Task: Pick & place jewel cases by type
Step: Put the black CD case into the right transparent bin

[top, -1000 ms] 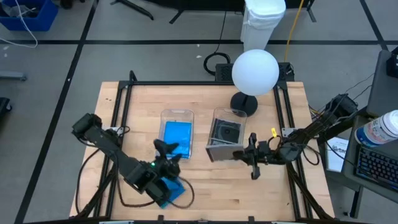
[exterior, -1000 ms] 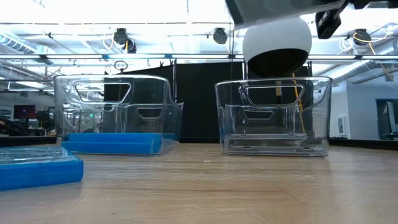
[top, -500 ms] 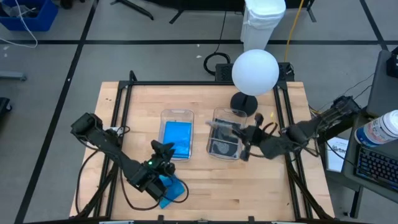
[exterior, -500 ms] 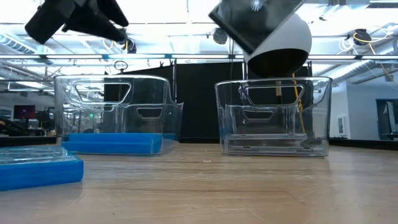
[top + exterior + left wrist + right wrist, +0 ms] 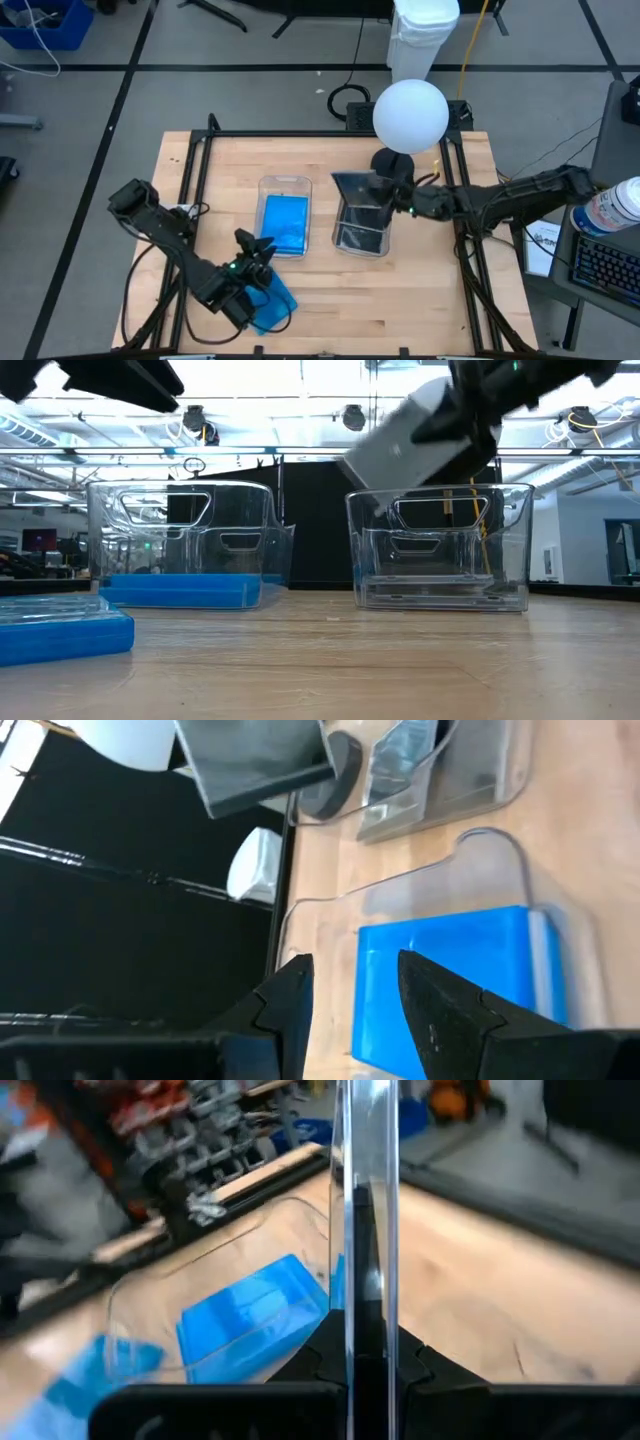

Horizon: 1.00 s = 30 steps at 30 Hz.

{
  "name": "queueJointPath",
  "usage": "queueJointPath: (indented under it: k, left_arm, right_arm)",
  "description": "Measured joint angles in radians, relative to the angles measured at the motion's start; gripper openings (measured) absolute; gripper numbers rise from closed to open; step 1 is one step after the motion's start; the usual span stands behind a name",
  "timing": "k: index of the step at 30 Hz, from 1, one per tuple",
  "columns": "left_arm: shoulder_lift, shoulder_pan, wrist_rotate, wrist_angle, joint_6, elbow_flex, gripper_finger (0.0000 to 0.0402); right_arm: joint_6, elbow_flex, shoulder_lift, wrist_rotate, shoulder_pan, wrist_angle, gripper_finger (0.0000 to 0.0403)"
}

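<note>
My right gripper (image 5: 396, 201) is shut on a dark grey jewel case (image 5: 358, 190), holding it over the far end of the right clear bin (image 5: 360, 250). Grey jewel cases lie flat in that bin. The left clear bin (image 5: 285, 184) has blue jewel cases (image 5: 286, 222) flat on its floor. A small stack of blue jewel cases (image 5: 272, 308) lies on the table near the front left. My left gripper (image 5: 255, 250) hovers part open well above and beyond that stack, with nothing between its fingers (image 5: 292, 1005). My right gripper pinches the grey case between its two fingers at the case's right-hand edge (image 5: 365, 1330), coming roughly level from the table's right. The case stands edge-on between the fingers. It is lifted clear above the bin and tilted, with its free end (image 5: 365, 465) lower.
A white globe lamp (image 5: 410, 115) on a black foot (image 5: 392, 165) stands just beyond the right bin, close to the held case. A black frame rail (image 5: 325, 134) runs round the table. Bare wood lies in front of the bins.
My right gripper has swung from the table's near right toward the far edge, carrying the grey case from in front of the right bin to above its far end; the case has tipped from nearly upright to slanted. My left gripper has sunk a little toward the blue stack.
</note>
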Motion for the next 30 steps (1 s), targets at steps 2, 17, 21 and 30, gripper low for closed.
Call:
queueJointPath:
  k: [2,17,21,30]
  left_arm:
    - [0.0,-0.013,-0.001,0.0,-0.014,0.0,0.0152]
    - [0.0,-0.039,-0.026,-0.003,-0.051,0.0,0.0152]
    - [0.0,-0.04,-0.026,-0.003,-0.064,0.0,0.0152]
    - [0.0,-0.039,-0.034,-0.01,-0.059,0.0,0.0152]
  right_arm:
    - [0.111,-0.056,-0.036,-0.051,-0.043,0.007,0.0005]
    - [0.682,-0.137,-0.069,-0.126,0.059,-0.115,0.0005]
    - [0.847,-0.137,-0.061,-0.007,0.118,-0.218,0.0005]
    - [1.0,-0.138,0.033,0.17,0.199,-0.123,0.0005]
